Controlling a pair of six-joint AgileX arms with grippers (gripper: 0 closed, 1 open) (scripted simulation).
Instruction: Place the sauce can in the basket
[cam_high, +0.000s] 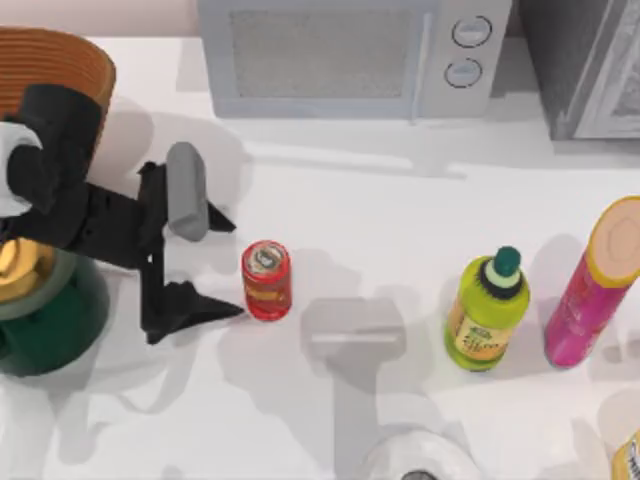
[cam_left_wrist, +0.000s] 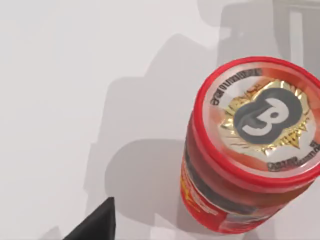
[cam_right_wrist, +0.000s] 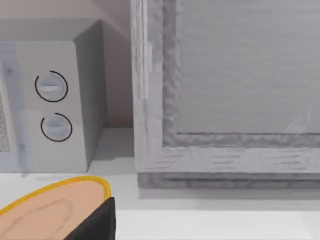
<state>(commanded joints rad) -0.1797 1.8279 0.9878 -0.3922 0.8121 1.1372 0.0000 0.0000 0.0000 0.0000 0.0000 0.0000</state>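
basket (cam_high: 55, 60) far-left back corner, pot (cam_high: 50, 315) in front of it, left gripper (cam_high: 225, 268) just left of can (cam_high: 267, 281), bottle (cam_high: 487, 310) & tube (cam_high: 595, 285) right, microwave (cam_high: 350, 55) behind

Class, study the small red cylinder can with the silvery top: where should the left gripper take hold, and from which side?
Grip the small red cylinder can across its round side wall, coming from the table's left, where the open left gripper already faces it. It stands upright, its curved sides free.

One sauce can (cam_high: 266, 280), one basket (cam_high: 60, 62), one microwave (cam_high: 350, 55). One green bottle (cam_high: 487, 310), one pink tube (cam_high: 595, 285), one lidded green pot (cam_high: 45, 310). Perhaps another item (cam_high: 630, 455) at the table's corner.
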